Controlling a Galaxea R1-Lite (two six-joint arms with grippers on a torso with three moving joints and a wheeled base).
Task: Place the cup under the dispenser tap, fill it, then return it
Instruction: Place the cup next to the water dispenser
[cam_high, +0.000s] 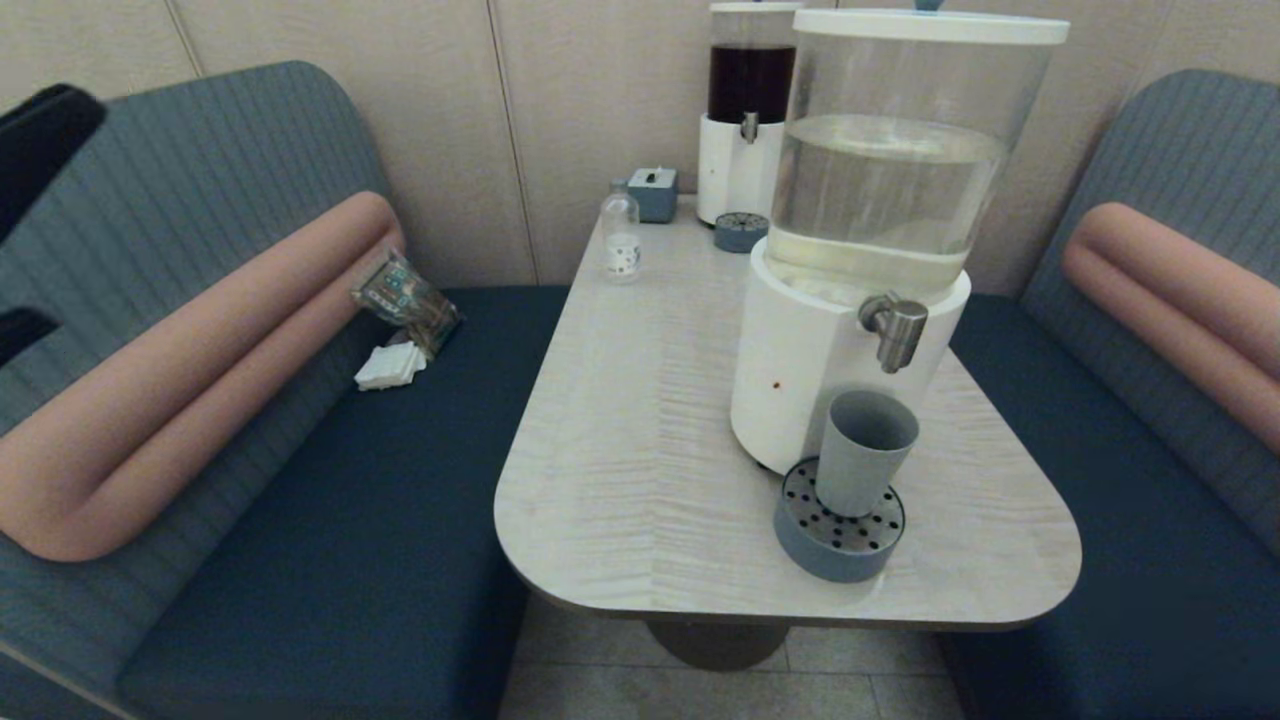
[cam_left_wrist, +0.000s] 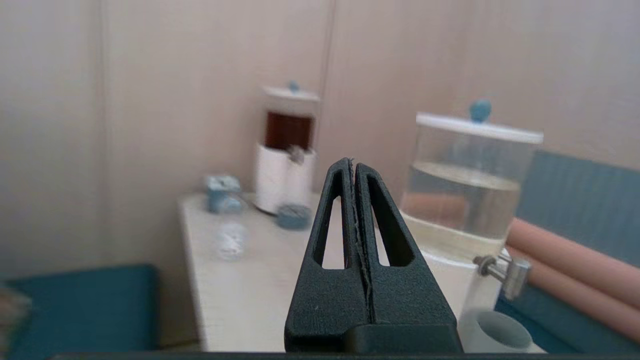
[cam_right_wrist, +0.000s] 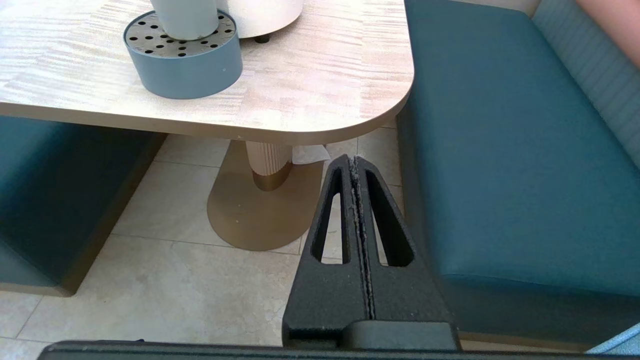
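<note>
Both arms hang off the worktop (cam_high: 640, 480): right gripper (cam_right_wrist: 355, 165) closed and empty low by the bench, left gripper (cam_left_wrist: 354, 167) likewise, raised. The cup (cam_high: 864, 452) stands on the perforated drip tray (cam_high: 838, 535) beneath the dispenser tap (cam_high: 895, 330); a clumsy approach could topple it.

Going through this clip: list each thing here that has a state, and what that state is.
cup: upright on the drip tray, under the tap, inside not visible
tap: no flow visible
big dispenser: lid on, about half full of pale liquid
red dispenser: lid on
bottle: upright
left gripper: shut, empty
right gripper: shut, empty, below the table
</note>
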